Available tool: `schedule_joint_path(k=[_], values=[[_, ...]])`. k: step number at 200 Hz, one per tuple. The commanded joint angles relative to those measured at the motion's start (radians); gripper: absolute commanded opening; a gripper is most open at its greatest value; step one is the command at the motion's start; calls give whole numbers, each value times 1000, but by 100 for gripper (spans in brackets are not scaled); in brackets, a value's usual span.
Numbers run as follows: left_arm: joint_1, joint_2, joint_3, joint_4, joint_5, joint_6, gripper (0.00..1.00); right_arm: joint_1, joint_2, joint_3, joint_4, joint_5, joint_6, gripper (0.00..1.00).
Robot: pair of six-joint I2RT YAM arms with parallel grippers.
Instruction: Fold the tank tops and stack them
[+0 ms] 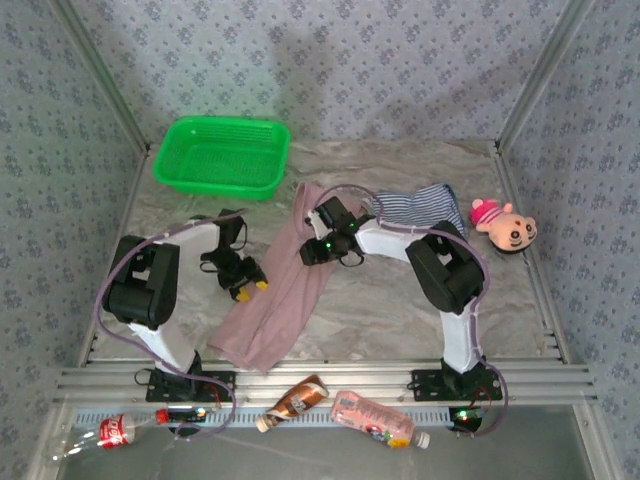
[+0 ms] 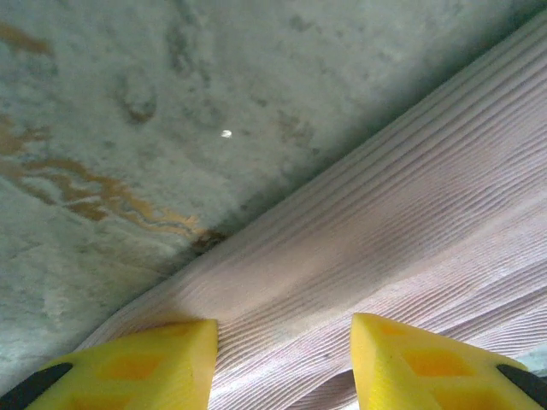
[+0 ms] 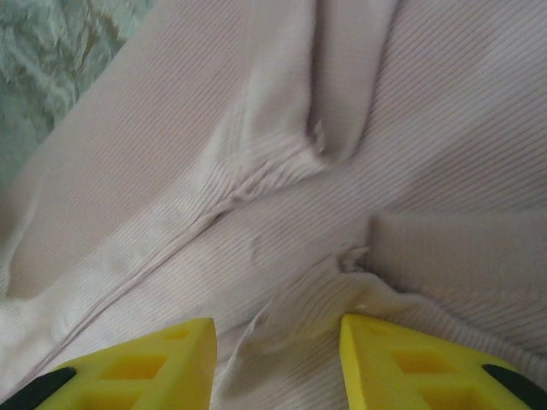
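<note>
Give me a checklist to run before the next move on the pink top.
1. Left claw open over the pink tank top edge: ok.
2. Right claw open above its folds: ok.
3. Pink top lying flat: not ok, bunched into a creased strip.
4. Striped tank top clear of the pink one: cannot tell, the right arm covers the gap.
5. Plush toy out of the way: ok.

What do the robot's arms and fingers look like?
Both the left arm and the right arm are made of chunky black joints and smooth white links. A thin lilac cable loops along each. The fingers are bright yellow plastic wedges with black backs. Tiny green lights glow on the right arm.
</note>
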Motion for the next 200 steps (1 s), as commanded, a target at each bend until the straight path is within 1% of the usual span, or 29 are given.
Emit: schedule_joint_path(k=[1,24,54,74,96,116,138,148,178,200], values=[[-2,22,-21,96,25,-48,46,-40,65,66,-72,50,-108,44],[-7,19,1,92,20,-55,46,-70,112,146,-106,29,-163,44],[-2,-31,67,0,-65,-26,46,-105,124,198,-103,-5,-217,46],[1,-85,71,-85,-98,-19,47,-106,58,171,-71,-47,-250,49],[-2,-160,15,-184,-113,-7,48,-74,-72,73,8,-67,-305,55],[-7,-234,-75,-260,-127,-11,49,-11,-186,-53,66,-87,-347,59],[-9,-316,-174,-282,-124,-24,49,102,-283,-214,124,-71,-369,62],[-8,-332,-207,-279,-115,-23,49,159,-317,-275,166,-40,-365,63],[-13,-351,-296,-218,-96,-44,50,356,-329,-366,251,37,-378,64],[-26,-354,-316,-132,-58,-86,50,444,-300,-374,284,81,-381,64]])
